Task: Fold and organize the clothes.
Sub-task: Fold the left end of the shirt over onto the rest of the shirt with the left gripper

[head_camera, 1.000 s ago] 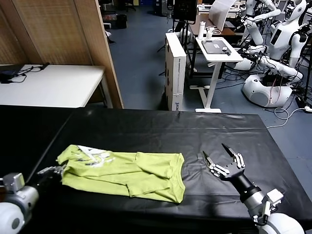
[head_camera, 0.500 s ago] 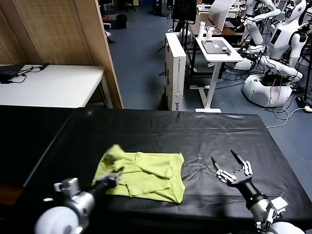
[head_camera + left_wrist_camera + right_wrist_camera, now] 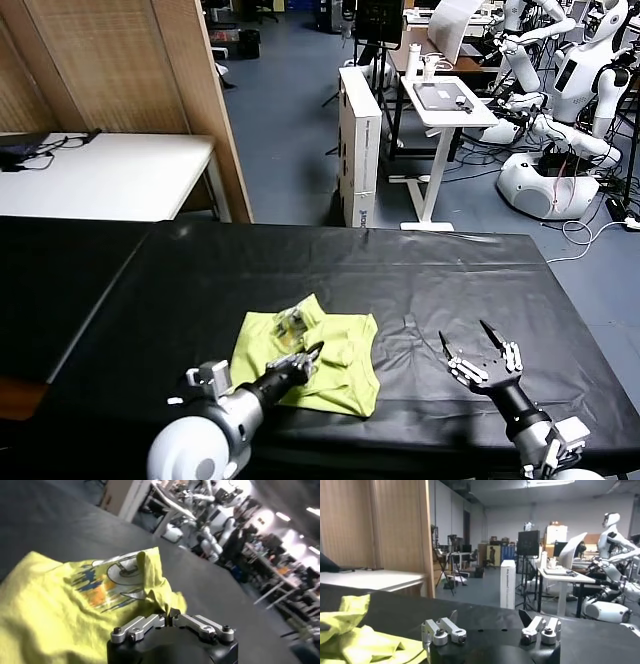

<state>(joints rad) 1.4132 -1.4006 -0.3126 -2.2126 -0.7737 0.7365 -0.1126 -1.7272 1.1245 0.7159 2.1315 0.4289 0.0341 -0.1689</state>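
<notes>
so your left pincer (image 3: 312, 352) is clamped on a bunched edge of the lime t-shirt (image 3: 335, 365), its fingers drawn together with a pinch of cloth between them, as the left wrist view shows (image 3: 169, 616). you see the shirt lying folded over itself on the black bench (image 3: 300, 270), gathered into a compact heap a little left of the middle and toward the near side. the held fold stands up over the heap, and the white print (image 3: 122, 570) with its orange and blue marks faces upward just beyond the fingers. the shirt's near edge lies close to the bench's front edge, with only a narrow dark strip between them; its right edge curves down toward the near corner of the heap.

your right pincer (image 3: 480, 348) hovers well above the bench on the right, fingers spread wide apart and holding nothing, well apart from the shirt. between it and the shirt's right edge you have a bare stretch of black cover with a few wrinkles in it. from the right wrist view, the shirt (image 3: 355, 635) shows as a yellow-green mound off to one side of the open pincer (image 3: 490, 625).

behind the heap the bench runs bare to its far edge, and to the left it stretches bare too, so you have room on those sides.
</notes>
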